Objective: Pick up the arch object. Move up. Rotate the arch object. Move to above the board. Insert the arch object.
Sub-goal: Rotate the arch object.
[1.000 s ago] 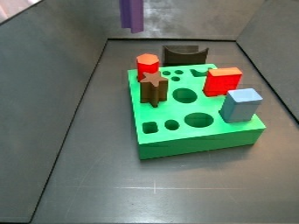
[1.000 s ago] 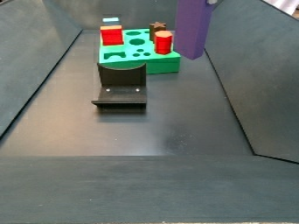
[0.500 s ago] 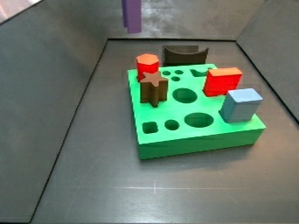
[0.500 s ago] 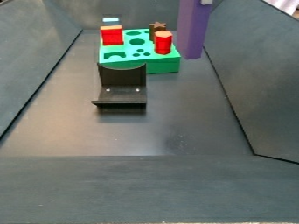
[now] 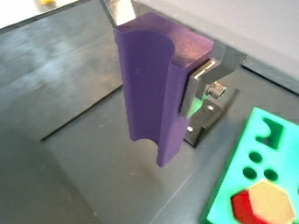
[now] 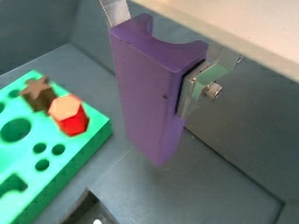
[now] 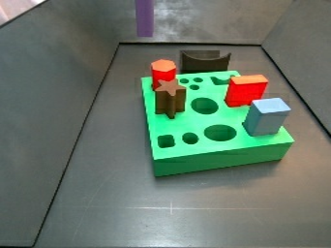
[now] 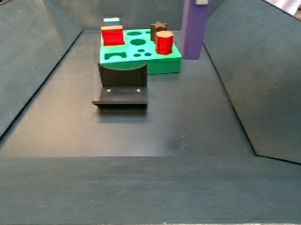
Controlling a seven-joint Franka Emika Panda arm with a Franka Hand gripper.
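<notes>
The arch object (image 5: 152, 87) is a tall matte purple block with a scooped top end, hanging upright in the air. My gripper (image 5: 158, 44) is shut on it near that scooped end, a silver finger (image 5: 198, 74) pressed against one side. The same grip shows in the other wrist view, gripper (image 6: 158, 48) on the arch object (image 6: 152, 96). In both side views only the arch object's lower part (image 7: 143, 15) (image 8: 194, 31) shows at the top edge, high above the floor beside the board's far end. The green board (image 7: 220, 155) (image 8: 165, 63) (image 5: 228, 197) (image 6: 24, 166) lies flat below.
On the board stand a red hexagon (image 7: 163, 70), a brown star (image 7: 168, 94), a red cube (image 7: 246, 90) and a grey-blue block (image 7: 269, 114). The dark fixture (image 8: 121, 92) (image 7: 203, 61) stands on the floor a short way from the board. Sloped grey walls enclose the floor.
The arch object, still held, has turned a little in place and looks narrower in a side view. The board and its pieces have not moved.
</notes>
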